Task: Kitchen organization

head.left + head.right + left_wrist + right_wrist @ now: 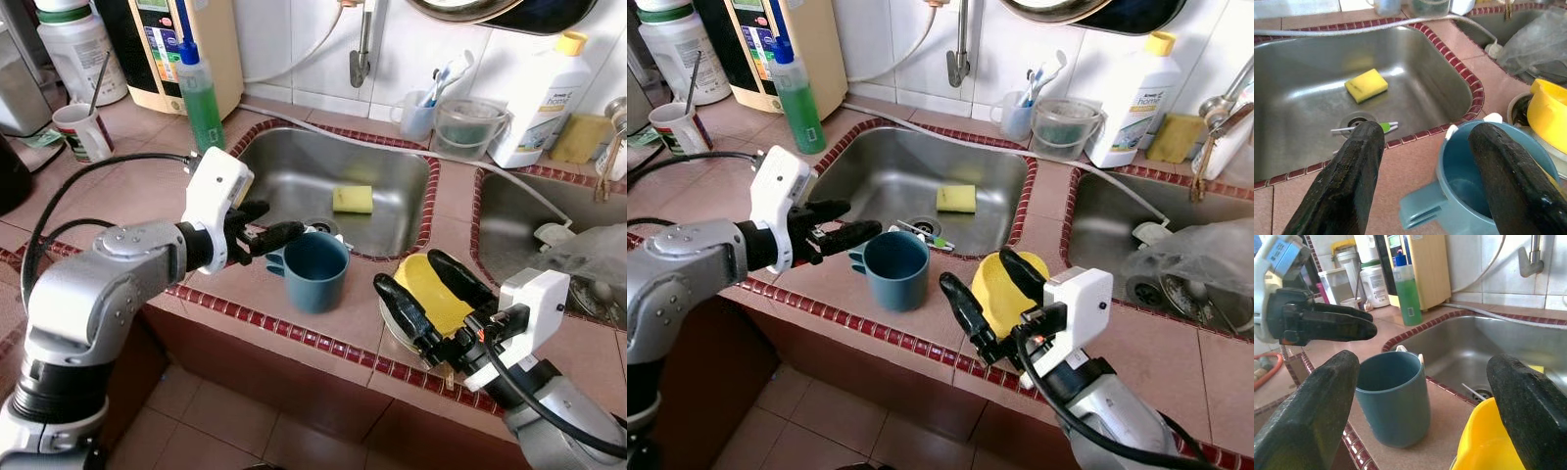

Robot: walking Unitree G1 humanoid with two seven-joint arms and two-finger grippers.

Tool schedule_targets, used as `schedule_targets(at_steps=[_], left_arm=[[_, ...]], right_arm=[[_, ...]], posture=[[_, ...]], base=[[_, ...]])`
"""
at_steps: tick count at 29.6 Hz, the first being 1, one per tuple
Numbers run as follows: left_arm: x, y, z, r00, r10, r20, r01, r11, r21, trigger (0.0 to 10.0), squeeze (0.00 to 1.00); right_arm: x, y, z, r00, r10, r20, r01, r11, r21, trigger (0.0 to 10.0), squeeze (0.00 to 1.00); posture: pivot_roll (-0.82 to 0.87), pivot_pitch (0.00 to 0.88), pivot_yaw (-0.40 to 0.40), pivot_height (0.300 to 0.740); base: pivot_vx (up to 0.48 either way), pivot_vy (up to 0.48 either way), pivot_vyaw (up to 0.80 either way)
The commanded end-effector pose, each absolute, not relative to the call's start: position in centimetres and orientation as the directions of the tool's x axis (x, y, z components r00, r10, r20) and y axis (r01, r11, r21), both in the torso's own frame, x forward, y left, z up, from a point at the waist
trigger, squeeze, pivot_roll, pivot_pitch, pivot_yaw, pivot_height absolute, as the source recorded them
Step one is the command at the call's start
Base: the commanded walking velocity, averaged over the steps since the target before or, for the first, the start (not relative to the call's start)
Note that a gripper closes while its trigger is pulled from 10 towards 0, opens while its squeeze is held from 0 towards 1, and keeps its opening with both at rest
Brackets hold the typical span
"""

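Sink brushed steel; mug matt plastic; counter smooth tile.

Both arms are silver-grey metal with rounded joint housings dotted with small dark screws. Each wrist carries a white boxy housing, and black cables loop along the forearms. The left gripper and right gripper each have two long black, rough-textured fingers with rounded tips.

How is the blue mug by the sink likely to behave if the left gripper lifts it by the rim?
The blue mug looks like rigid plastic, probably light. Its smooth wall may slip between the left gripper fingers. Standing upright and apparently empty, it could tip if nudged.
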State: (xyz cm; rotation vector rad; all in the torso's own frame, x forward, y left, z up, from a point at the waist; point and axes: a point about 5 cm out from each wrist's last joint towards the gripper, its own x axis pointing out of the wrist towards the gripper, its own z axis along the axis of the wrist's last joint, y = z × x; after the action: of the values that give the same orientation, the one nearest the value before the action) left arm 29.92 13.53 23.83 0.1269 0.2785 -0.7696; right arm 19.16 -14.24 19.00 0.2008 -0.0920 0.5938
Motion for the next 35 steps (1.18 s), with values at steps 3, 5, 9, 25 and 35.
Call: schedule_targets(at_steps=[3, 5, 9, 25, 35], left_arm=[[29.9, 13.1, 24.3, 0.658, -0.675, -0.333, 0.722, 0.692, 0.023, 10.0, 0.0], [29.9, 13.0, 24.4, 0.649, -0.675, -0.352, 0.726, 0.687, 0.022, 10.0, 0.0], [30.0, 12.5, 24.4, 0.625, -0.675, -0.393, 0.74, 0.672, 0.023, 10.0, 0.0], [29.9, 12.3, 23.4, 0.567, -0.652, -0.503, 0.767, 0.641, 0.034, 10.0, 0.0], [30.1, 11.0, 22.9, 0.547, -0.654, -0.523, 0.79, 0.61, 0.063, 10.0, 0.0]], right_arm=[[18.6, -13.7, 19.3, 0.806, 0.575, 0.143, -0.592, 0.79, 0.16, 10.0, 0.0], [18.6, -13.7, 19.3, 0.805, 0.577, 0.141, -0.593, 0.788, 0.162, 10.0, 0.0], [18.5, -13.5, 19.3, 0.804, 0.579, 0.138, -0.595, 0.786, 0.168, 10.0, 0.0], [18.2, -13.6, 19.2, 0.819, 0.558, 0.135, -0.574, 0.8, 0.176, 10.0, 0.0], [18.2, -13.5, 19.3, 0.827, 0.544, 0.14, -0.561, 0.808, 0.177, 10.0, 0.0]], posture=[[0.05, 0.131, 0.052, 0.74], [0.05, 0.132, 0.052, 0.74], [0.05, 0.138, 0.061, 0.74], [0.04, 0.151, 0.082, 0.74], [0.03, 0.157, 0.097, 0.74]], base=[[0.0, 0.0, 0.0], [0.0, 0.0, 0.0], [0.0, 0.0, 0.0], [0.0, 0.0, 0.0], [0.0, 0.0, 0.0]])
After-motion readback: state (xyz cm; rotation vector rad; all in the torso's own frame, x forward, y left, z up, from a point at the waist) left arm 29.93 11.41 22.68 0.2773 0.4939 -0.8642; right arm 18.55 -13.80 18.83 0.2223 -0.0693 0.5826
